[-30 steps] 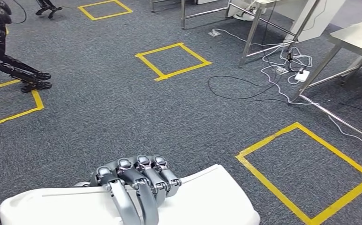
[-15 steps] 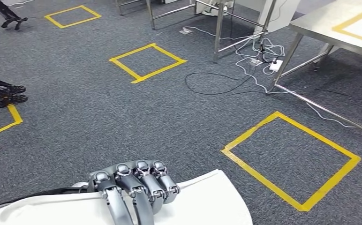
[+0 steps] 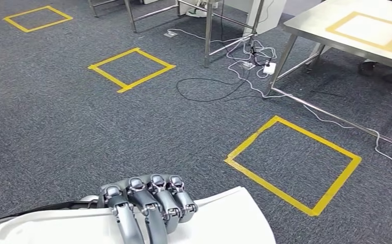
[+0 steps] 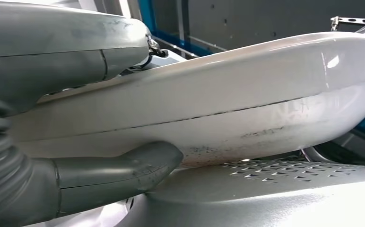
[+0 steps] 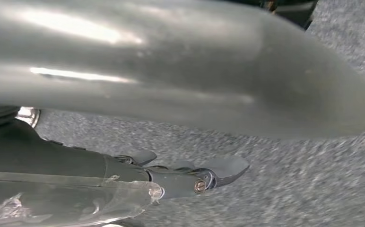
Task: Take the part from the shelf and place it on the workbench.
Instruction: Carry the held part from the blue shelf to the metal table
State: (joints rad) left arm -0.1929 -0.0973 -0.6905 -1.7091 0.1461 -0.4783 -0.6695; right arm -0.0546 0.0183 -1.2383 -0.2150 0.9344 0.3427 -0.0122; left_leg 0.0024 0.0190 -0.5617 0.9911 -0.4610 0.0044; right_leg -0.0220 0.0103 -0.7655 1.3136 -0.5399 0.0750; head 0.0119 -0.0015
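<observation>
We carry the white part (image 3: 219, 218) low in front of us, our left hand (image 3: 145, 206) curled over its top edge; in the left wrist view the thumb (image 4: 124, 170) presses up under its rim. In the right wrist view our right hand (image 5: 190, 177) is clear of the part and holds nothing. Ahead of the part the grey carpet bears three full yellow tape squares, the nearest (image 3: 293, 162) just beyond it. Farther off, loose cables (image 3: 219, 91) and a power strip (image 3: 269, 67) lie by the workbench (image 3: 356, 33), which carries one taped square.
</observation>
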